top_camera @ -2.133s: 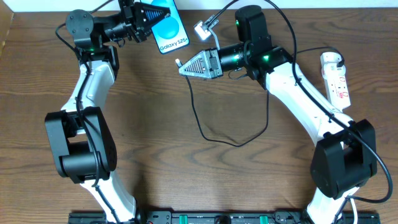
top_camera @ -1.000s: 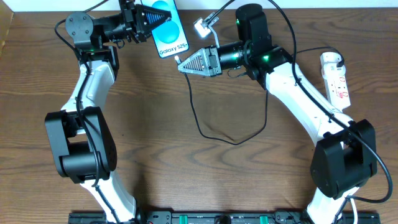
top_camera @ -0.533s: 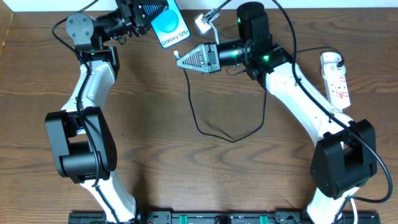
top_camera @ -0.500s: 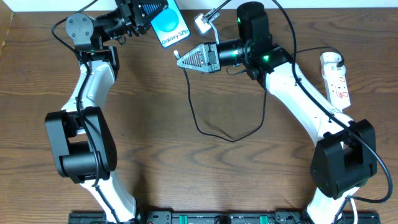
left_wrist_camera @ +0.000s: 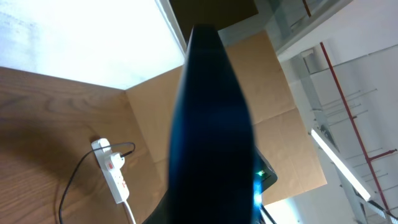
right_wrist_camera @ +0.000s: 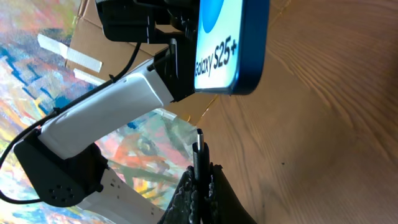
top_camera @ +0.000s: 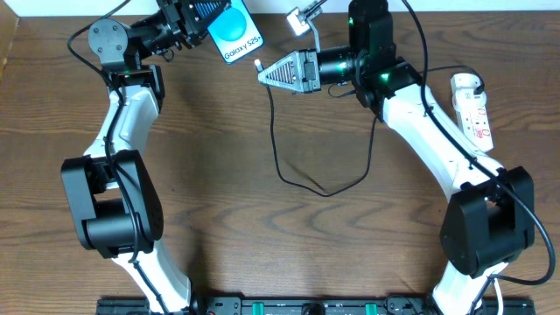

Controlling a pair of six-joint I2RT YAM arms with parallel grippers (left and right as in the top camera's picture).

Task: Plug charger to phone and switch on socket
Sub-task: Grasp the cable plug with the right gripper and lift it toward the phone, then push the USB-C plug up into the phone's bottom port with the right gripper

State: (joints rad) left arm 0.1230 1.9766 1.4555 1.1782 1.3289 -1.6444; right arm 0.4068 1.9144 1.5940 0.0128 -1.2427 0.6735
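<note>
My left gripper (top_camera: 199, 13) is shut on the phone (top_camera: 233, 28), a slim blue-screened phone with a white "Galaxy S25+" strip, held tilted above the table's far edge. In the left wrist view the phone (left_wrist_camera: 211, 124) fills the middle as a dark edge-on slab. My right gripper (top_camera: 267, 73) is shut on the charger's black connector tip (right_wrist_camera: 199, 149), which points at the phone's lower end (right_wrist_camera: 233, 46) with a small gap between them. The charger's thin black cable (top_camera: 306, 179) hangs in a loop down to the table. The socket (top_camera: 472, 109), a white power strip, lies at the far right.
A small white camera with a black lead is mounted on the right arm's wrist. The power strip also shows in the left wrist view (left_wrist_camera: 112, 177). The left arm (top_camera: 122, 131) and right arm (top_camera: 437, 149) reach in from the near edge.
Both grippers have moved toward the table's far edge. The phone has shifted up and left, the right gripper with the connector up and right. The gap between tip and phone stays small.
</note>
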